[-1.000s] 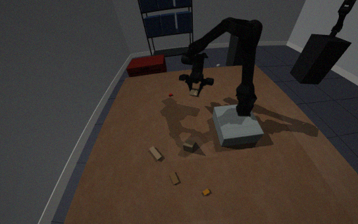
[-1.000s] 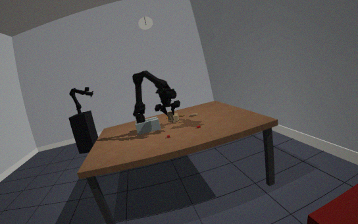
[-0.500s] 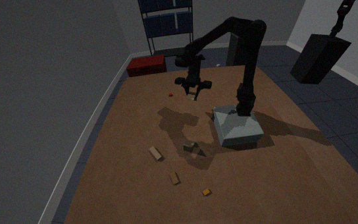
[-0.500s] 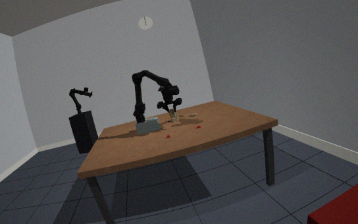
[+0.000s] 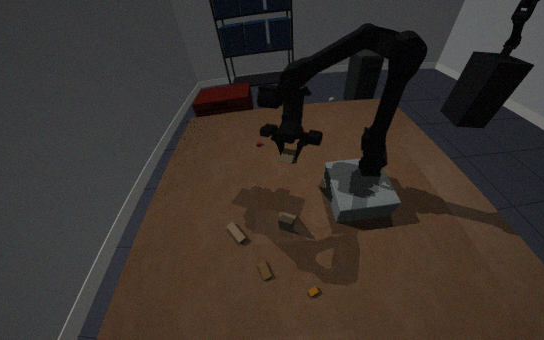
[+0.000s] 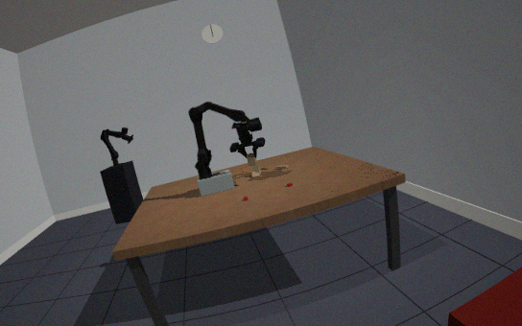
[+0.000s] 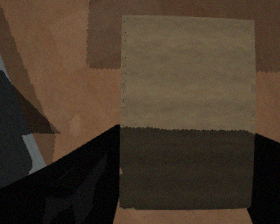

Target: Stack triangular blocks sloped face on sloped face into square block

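Observation:
My gripper (image 5: 288, 155) (image 6: 251, 156) (image 7: 177, 135) is shut on a pale wooden triangular block (image 5: 287, 158) (image 6: 250, 160) (image 7: 187, 75), held in the air above the table (image 5: 195, 185) (image 6: 187, 221). In the wrist view the held block fills the space between the black fingers, its upper part lit and its lower part dark. The other triangular block (image 5: 287, 220) (image 6: 256, 172) stands on the table, nearer to the top view and lower than the held one. The two blocks look apart in the top view. The wrist view does not clearly show the lower block.
A pale oblong block (image 5: 236, 233) (image 6: 283, 167), a smaller tan block (image 5: 265, 270) and an orange piece (image 5: 313, 291) lie on the table. Small red pieces (image 5: 259, 144) (image 6: 245, 198) lie on the other side. The arm stands on a pale blue-grey box (image 5: 367, 211) (image 6: 217, 184).

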Controlling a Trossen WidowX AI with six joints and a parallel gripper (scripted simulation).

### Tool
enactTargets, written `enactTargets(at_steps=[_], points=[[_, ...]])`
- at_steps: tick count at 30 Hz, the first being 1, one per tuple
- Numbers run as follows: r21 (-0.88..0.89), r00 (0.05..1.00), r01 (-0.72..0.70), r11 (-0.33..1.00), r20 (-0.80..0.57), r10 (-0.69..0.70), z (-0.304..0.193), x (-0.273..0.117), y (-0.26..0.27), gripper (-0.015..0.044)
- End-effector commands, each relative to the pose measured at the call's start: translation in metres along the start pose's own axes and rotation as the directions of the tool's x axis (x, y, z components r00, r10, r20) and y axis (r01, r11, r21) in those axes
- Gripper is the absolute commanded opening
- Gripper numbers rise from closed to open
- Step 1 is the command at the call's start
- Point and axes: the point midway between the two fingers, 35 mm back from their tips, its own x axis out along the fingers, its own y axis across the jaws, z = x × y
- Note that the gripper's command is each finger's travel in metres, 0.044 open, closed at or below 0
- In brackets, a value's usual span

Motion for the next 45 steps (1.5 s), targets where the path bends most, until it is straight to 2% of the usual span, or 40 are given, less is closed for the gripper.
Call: enactTargets(at_steps=[1,16,22,39,45], points=[[-0.001,1.000,0.007,1.000,0.009,-0.007,0.022,0.001,0.008,0.0000],[0.000,0.999,0.003,1.000,0.044,-0.003,0.087,0.005,0.038,0.0000],[0.000,0.999,0.002,1.000,0.049,-0.002,0.093,0.006,0.042,0.0000],[0.000,0.999,0.001,1.000,0.052,-0.001,0.098,0.082,0.043,0.0000],[0.000,0.999,0.001,1.000,0.052,-0.001,0.098,0.086,0.043,0.0000]])
